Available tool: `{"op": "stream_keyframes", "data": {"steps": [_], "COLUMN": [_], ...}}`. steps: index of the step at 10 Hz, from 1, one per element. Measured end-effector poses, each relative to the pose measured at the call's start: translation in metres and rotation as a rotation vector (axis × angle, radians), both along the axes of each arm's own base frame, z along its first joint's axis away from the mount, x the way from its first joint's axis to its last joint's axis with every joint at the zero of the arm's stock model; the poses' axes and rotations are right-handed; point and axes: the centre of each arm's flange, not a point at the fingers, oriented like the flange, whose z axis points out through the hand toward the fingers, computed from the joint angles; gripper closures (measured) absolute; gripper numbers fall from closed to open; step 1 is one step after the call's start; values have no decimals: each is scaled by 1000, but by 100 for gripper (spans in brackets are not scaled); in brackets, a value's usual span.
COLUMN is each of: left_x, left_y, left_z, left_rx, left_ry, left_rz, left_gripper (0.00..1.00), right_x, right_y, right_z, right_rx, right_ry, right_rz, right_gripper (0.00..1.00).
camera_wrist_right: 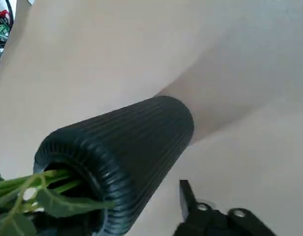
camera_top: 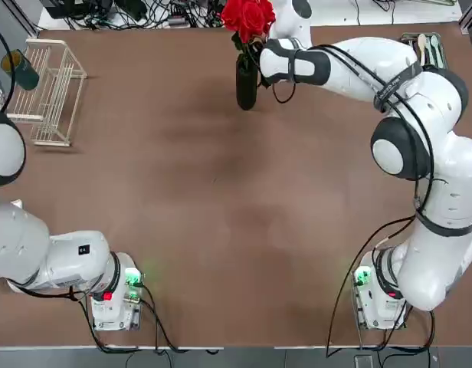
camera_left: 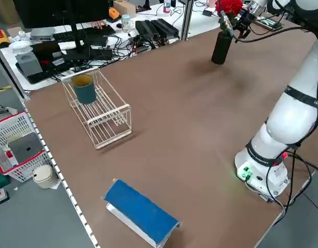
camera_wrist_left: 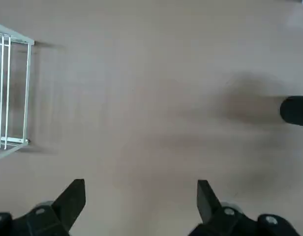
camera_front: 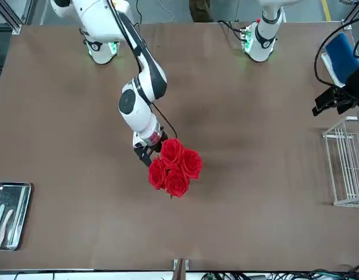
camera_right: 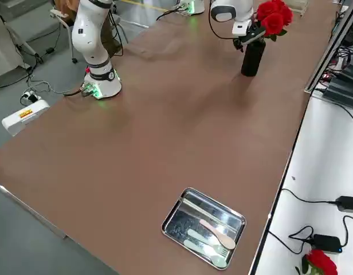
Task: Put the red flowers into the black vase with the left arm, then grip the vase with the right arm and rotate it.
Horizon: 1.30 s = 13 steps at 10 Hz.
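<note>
Your red roses (camera_right: 274, 18) stand in the ribbed black vase (camera_right: 254, 57), upright near the table's far edge. Your right gripper (camera_right: 248, 40) is beside its mouth, parted; you can't tell if it's touching. Your left gripper (camera_wrist_left: 141, 201) hangs wide open, empty, left of the vase.

The brown bench (camera_top: 182, 192) carries a black vase (camera_right: 253, 59), upright just beside the right claw (camera_right: 250, 40). A metal tray (camera_right: 195, 207) lies well apart, off to that claw's right. Ahead of the left claw (camera_wrist_left: 141, 182) sits a white wire rack (camera_left: 100, 122); a blue-topped block (camera_left: 141, 211) lies on that claw's robot side, near the bench's left edge.
</note>
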Motion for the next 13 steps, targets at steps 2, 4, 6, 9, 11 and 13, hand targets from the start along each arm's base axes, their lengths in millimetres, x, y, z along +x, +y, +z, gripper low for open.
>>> {"op": "stream_keyframes", "data": {"steps": [2,4,6,9,11,13], "left_x": [0,-1,-2,-2,-2,-2], "left_y": [9,11,10,6,5,4], "left_z": [4,7,9,9,9,9], "left_rx": [0,0,1,0,0,0], "left_ry": [-9,-12,-13,-13,-12,-12], "left_rz": [16,20,18,11,9,6], "left_gripper": [0,0,0,0,0,0], "right_x": [1,1,2,3,4,4], "right_y": [0,0,0,-1,-1,2], "right_z": [1,2,3,5,6,14], "right_rx": [1,-17,-42,-89,-109,-170], "right_ry": [-3,-17,-31,-46,-51,-41], "right_rz": [0,19,40,78,94,149], "right_gripper": [47,52,56,62,64,64]}}
